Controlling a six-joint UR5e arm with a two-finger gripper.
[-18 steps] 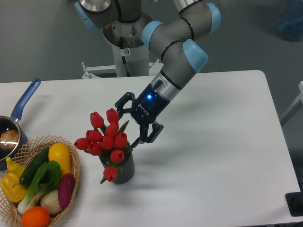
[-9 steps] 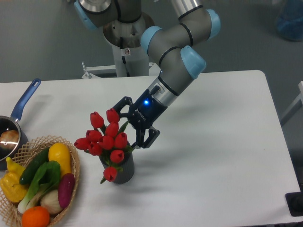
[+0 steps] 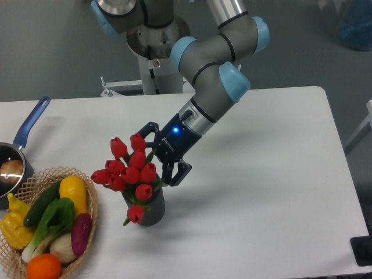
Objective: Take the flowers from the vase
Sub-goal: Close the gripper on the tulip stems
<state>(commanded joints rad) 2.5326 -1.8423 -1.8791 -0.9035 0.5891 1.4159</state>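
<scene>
flowers | red tulip buds, green stems | upright in vase

Glossy red flowers with a plastic sheen rise from a matt dark grey vase. The matt black fingers of the gripper look plastic. At eight o'clock, a rough woven wicker basket sits on the smooth white matt surface, beside a shiny metal saucepan.
</scene>
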